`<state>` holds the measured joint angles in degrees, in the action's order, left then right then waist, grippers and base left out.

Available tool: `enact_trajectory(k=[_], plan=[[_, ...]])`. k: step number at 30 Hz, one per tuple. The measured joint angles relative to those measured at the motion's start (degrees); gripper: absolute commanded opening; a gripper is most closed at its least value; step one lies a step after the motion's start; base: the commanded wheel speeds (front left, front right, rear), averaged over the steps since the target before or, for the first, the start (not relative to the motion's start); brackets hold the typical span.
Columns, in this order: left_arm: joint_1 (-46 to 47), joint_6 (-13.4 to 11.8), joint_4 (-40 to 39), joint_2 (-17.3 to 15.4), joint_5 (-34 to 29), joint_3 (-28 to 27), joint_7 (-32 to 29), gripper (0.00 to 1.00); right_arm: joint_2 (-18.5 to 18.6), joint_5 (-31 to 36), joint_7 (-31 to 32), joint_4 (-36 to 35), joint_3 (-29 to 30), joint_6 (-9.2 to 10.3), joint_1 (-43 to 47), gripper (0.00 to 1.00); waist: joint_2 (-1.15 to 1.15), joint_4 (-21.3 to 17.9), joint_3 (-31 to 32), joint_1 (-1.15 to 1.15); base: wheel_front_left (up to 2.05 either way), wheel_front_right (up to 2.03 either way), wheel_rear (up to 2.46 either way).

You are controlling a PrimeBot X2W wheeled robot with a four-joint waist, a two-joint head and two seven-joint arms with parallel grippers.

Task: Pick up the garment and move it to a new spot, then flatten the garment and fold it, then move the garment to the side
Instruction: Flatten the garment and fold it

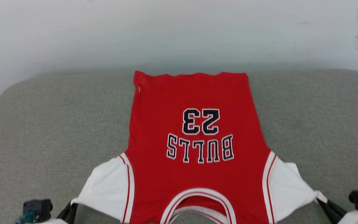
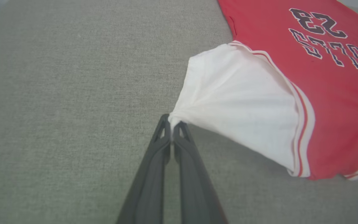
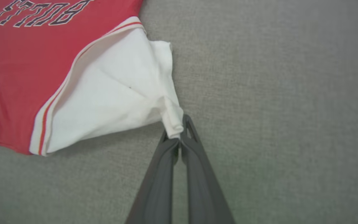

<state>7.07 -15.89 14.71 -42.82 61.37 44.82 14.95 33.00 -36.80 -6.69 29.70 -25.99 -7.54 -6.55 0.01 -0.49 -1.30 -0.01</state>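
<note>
The garment (image 1: 194,174) is a red T-shirt with white short sleeves and dark "BULLS 23" lettering. It lies spread face up on the grey cushion, hem at the far side, collar nearest me. My left gripper (image 1: 72,203) is shut on the tip of the left white sleeve (image 2: 238,105); its fingers (image 2: 154,161) pinch the cloth into a point at the gripper (image 2: 172,123). My right gripper (image 1: 321,199) is shut on the tip of the right white sleeve (image 3: 113,102), the cloth bunched between its closed fingers (image 3: 197,161) at the gripper (image 3: 179,130). Both sleeves are pulled outward and slightly lifted.
The grey fabric cushion (image 1: 42,130) spreads wide on both sides of the shirt. A pale wall (image 1: 179,31) rises behind its far edge. The cushion's rounded corners lie at far left and far right.
</note>
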Motion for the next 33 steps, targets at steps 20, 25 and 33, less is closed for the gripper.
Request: enact_trajectory(k=[20, 25, 33], plan=[[-7.15, -2.54, -6.86, 2.32, -4.37, -2.74, 0.11, 0.0, -4.75, 7.12, 13.85, -17.35, 20.38, 0.03, 18.55, 1.0, 0.0, 2.27, 0.88, 0.01, 0.0, 0.0, 0.0], [-5.52, -2.83, -8.9, 2.57, -6.78, -3.36, 0.12, 0.0, -3.82, 8.01, 16.0, -25.93, 28.87, 0.02, 17.49, 1.0, 0.0, 3.25, -0.66, 0.02, 0.0, 0.0, 0.0], [-1.51, -2.41, -12.0, 4.48, -11.49, -5.31, 0.12, 0.0, -2.37, 8.78, 21.96, -37.05, 38.82, 0.03, 3.27, 1.0, 0.0, 6.14, -6.05, 0.02, 0.0, 0.0, 0.0]])
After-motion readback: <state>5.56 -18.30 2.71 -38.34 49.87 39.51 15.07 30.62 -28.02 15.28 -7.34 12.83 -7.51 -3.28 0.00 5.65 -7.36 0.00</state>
